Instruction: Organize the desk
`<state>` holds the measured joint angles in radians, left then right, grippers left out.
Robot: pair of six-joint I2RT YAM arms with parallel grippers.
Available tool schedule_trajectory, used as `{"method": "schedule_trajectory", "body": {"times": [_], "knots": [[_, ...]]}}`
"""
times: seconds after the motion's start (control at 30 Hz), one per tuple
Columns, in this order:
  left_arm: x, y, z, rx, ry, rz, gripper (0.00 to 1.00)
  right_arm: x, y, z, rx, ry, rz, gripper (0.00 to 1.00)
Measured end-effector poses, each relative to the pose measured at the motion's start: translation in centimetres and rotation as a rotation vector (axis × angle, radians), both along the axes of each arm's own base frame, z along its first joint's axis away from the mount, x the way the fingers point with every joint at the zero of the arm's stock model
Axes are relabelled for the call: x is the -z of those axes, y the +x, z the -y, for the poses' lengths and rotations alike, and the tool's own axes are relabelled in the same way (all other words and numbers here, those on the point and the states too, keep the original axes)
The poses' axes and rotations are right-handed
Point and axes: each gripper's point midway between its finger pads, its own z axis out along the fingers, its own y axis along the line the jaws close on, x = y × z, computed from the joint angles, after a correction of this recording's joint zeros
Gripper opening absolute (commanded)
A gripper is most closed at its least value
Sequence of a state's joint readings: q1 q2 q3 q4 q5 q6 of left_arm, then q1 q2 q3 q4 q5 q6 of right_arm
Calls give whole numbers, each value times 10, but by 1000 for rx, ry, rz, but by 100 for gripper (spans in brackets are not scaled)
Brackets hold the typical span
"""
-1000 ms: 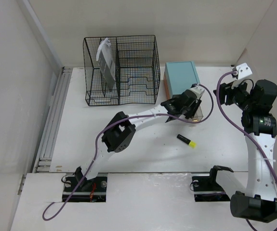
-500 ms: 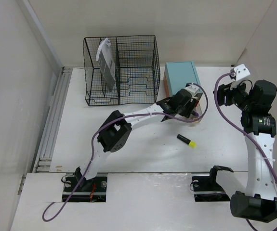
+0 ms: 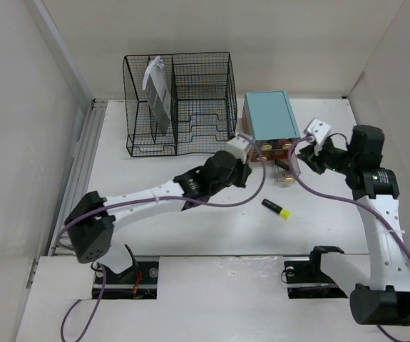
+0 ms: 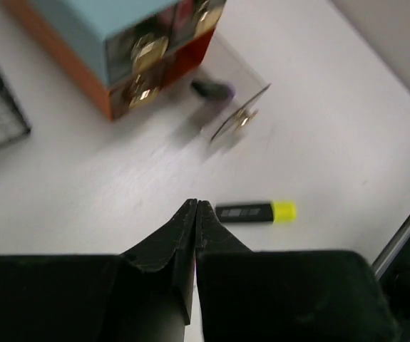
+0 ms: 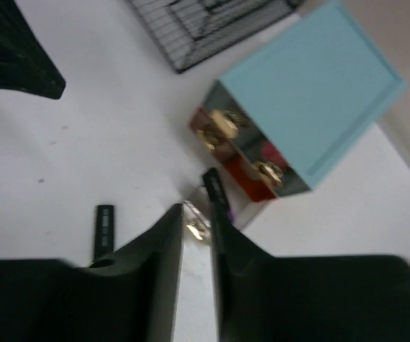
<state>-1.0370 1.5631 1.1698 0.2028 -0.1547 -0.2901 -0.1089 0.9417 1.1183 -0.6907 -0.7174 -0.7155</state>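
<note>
Standing toward the back of the desk (image 3: 119, 171), the teal-topped drawer box (image 3: 269, 115) shows a red-and-orange front with gold knobs. The white desk spreads out beneath it and far beyond it toward the front. One clear drawer (image 3: 288, 173) is pulled out of the box's front, on its right side, with a small dark item (image 4: 211, 89) lying inside; what it is cannot be told.

The right gripper (image 5: 196, 222) hangs in the air near that drawer, well above the desk. Its fingers (image 5: 163, 246) stand narrowly parted with nothing between their tips. The left gripper (image 4: 195, 208) is clenched, finger against finger, with nothing between them. It hangs above bare desk near the box's left front corner, not touching the box.

A black marker with a yellow cap (image 3: 277, 208) lies flat on the desk well in front of the box, nearer than the open drawer and touching nothing. A black wire-mesh rack (image 3: 180, 100) stands just left of the box. A pale, flat packet (image 3: 156, 89) leans upright in the rack compartment farthest from the box.
</note>
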Motion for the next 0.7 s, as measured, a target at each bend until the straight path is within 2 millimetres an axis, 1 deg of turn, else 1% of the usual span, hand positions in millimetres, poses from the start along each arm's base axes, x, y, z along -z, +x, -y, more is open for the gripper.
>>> {"method": "schedule_trajectory", "body": {"times": [0.03,0.07,0.1,0.13,0.17,0.2,0.3,0.37,0.4,0.43,0.5,0.53,0.6,0.7], "knots": [[11,-6,-16,-16,9,-20,0,7,-4,-12,-52,-20,-18,38],[22,-13,-30,-32,19,-40,0,15,-8,-26,-104,-49,-37,44],[30,-18,-42,-45,23,-55,2,23,-10,-38,-148,-76,-54,50],[39,-24,-55,-60,25,-71,6,34,-12,-50,-192,-108,-75,52],[47,-30,-66,-74,28,-88,9,49,-15,-61,-227,-146,-104,56],[52,-34,-76,-88,20,-102,10,66,-19,-69,-250,-188,-139,57],[65,-47,-98,-117,-1,-135,21,116,-30,-81,-271,-321,-256,59],[70,-54,-108,-131,-21,-153,26,140,-32,-81,-263,-406,-310,62],[73,-58,-113,-139,-30,-161,33,149,-32,-80,-252,-444,-333,64],[75,-61,-117,-144,-37,-166,35,157,-30,-77,-236,-479,-354,64],[78,-66,-123,-152,-54,-178,39,171,-26,-69,-197,-536,-392,68],[78,-67,-126,-158,-62,-181,43,176,-24,-65,-181,-559,-410,68],[76,-70,-129,-165,-84,-182,44,186,-22,-60,-162,-597,-439,69],[70,-73,-134,-167,-122,-174,49,200,-22,-55,-145,-649,-484,70]]}}
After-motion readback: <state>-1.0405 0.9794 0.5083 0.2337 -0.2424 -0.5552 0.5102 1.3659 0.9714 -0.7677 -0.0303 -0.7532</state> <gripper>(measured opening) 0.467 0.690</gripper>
